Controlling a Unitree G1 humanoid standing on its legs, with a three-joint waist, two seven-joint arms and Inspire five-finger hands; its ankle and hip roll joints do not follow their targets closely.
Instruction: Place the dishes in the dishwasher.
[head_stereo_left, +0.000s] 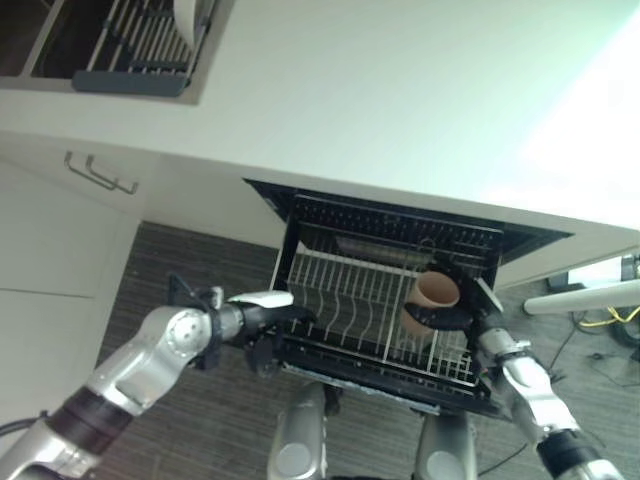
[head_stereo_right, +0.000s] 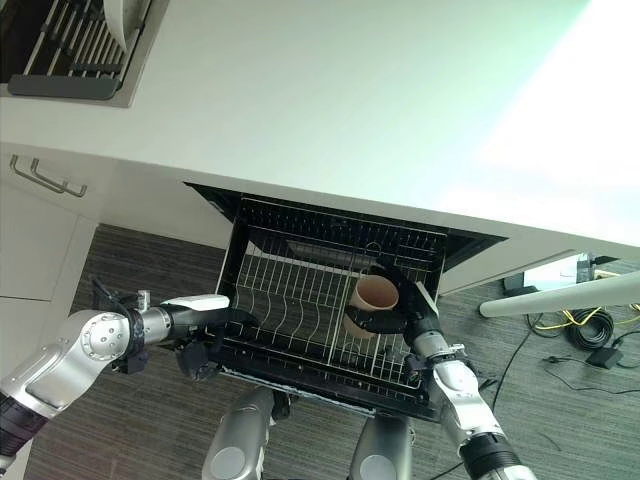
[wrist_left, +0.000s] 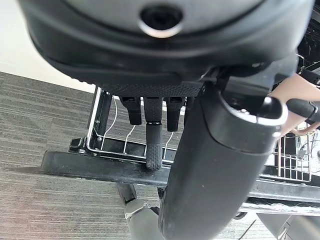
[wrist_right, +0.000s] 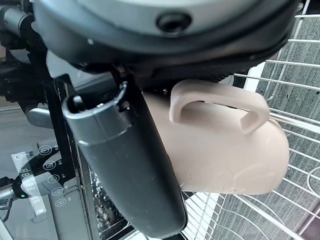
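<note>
Below the white counter the dishwasher's black-framed wire rack (head_stereo_left: 345, 285) stands pulled out. A beige mug (head_stereo_left: 437, 290) hangs over the rack's right part, its mouth facing up towards me. My right hand (head_stereo_left: 458, 318) is shut on the mug; in the right wrist view the thumb (wrist_right: 125, 165) lies across the mug's end, left of its handle. My left hand (head_stereo_left: 262, 312) is at the rack's front left corner. Its fingers (wrist_left: 153, 145) hang open by the front rail (wrist_left: 100, 167), with the white-covered back of the hand above.
The white counter (head_stereo_left: 400, 90) spans the upper view. A dish drainer (head_stereo_left: 130, 50) with a white plate (head_stereo_left: 190, 15) sits at the top left. Cabinet handles (head_stereo_left: 100, 172) are on the left. A white bar (head_stereo_left: 590, 297) and cables (head_stereo_right: 580, 325) lie at the right over dark carpet.
</note>
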